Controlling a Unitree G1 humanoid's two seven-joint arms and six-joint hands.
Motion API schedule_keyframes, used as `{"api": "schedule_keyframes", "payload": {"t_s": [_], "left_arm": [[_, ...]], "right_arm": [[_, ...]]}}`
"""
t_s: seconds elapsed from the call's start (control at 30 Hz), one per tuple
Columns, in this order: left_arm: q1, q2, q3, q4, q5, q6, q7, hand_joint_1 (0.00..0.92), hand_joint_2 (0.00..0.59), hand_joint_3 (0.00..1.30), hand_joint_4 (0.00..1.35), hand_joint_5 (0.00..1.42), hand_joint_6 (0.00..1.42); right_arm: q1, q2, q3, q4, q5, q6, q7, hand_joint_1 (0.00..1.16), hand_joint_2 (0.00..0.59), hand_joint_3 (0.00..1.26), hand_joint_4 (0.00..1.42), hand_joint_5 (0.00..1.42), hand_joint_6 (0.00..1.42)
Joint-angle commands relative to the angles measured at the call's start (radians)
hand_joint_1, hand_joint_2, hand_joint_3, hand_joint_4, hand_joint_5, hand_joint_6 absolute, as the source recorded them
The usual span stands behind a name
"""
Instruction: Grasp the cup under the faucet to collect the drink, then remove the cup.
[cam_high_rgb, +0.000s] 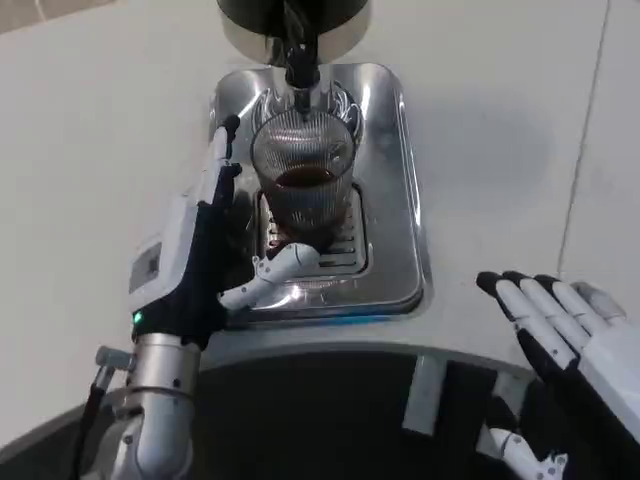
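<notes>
You are at the collecting step: the cup (303, 180) stands upright on the steel drip tray (395, 200), directly under the faucet (299, 62), and it already holds dark drink to roughly its middle. Your left robot hand (205, 255) is at the cup's left side — long fingers reaching up along the ribbed wall, thumb (272, 273) crossing in front of the base — but it is still open beside the cup, not yet closed around it. No stream shows clearly between faucet and cup, so whether pouring is over is hard to say. Your right robot hand (560, 330) waits spread and empty above the table (500, 120), well apart from the tray. The next move, I judge, is the grasp and removal: close the grip, then draw the cup toward you and clear of the faucet, keeping it upright so the drink does not slop. Watch the rim — it sits close below the faucet, so slide out rather than lifting straight up.
</notes>
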Motion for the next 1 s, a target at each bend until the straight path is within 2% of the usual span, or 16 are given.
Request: {"api": "schedule_keyframes", "payload": {"t_s": [0.03,0.2,0.37,0.43,0.53,0.57,1.0], "left_arm": [[-0.026,-0.007,-0.009,0.046,0.003,-0.006,0.017,0.213,0.033,0.0,0.0,0.18,0.18],[-0.055,-0.015,-0.016,0.081,0.005,0.0,0.017,0.224,0.03,0.0,0.0,0.17,0.18],[-0.095,-0.008,-0.046,0.104,0.027,0.04,-0.012,0.231,0.03,0.0,0.0,0.13,0.12],[-0.106,-0.006,-0.047,0.117,0.025,0.041,-0.013,0.244,0.031,0.0,0.0,0.13,0.12],[-0.114,-0.004,-0.044,0.129,0.023,0.035,-0.006,0.253,0.029,0.0,0.0,0.14,0.13],[-0.116,-0.004,-0.043,0.132,0.023,0.034,-0.001,0.255,0.028,0.0,0.0,0.14,0.13],[-0.163,-0.07,-0.053,0.213,0.028,0.029,0.099,0.293,0.029,0.0,0.0,0.22,0.2]], "right_arm": [[0.003,0.008,-0.022,-0.009,0.006,-0.01,0.001,0.32,0.542,0.0,0.0,0.0,0.0],[-0.029,0.011,-0.023,-0.011,0.013,0.008,0.028,0.32,0.541,0.0,0.0,0.0,0.0],[-0.044,0.019,-0.023,-0.015,0.02,0.028,0.056,0.31,0.54,0.0,0.0,0.0,0.0],[-0.047,0.022,-0.022,-0.015,0.021,0.033,0.064,0.29,0.514,0.0,0.0,0.0,0.0],[-0.053,0.026,-0.022,-0.021,0.021,0.041,0.079,0.26,0.522,0.0,0.0,0.0,0.0],[-0.055,0.027,-0.024,-0.023,0.022,0.044,0.086,0.25,0.508,0.0,0.0,0.0,0.0],[-0.085,0.035,-0.046,-0.054,0.022,0.094,0.149,0.23,0.495,0.0,0.0,0.0,0.0]]}}
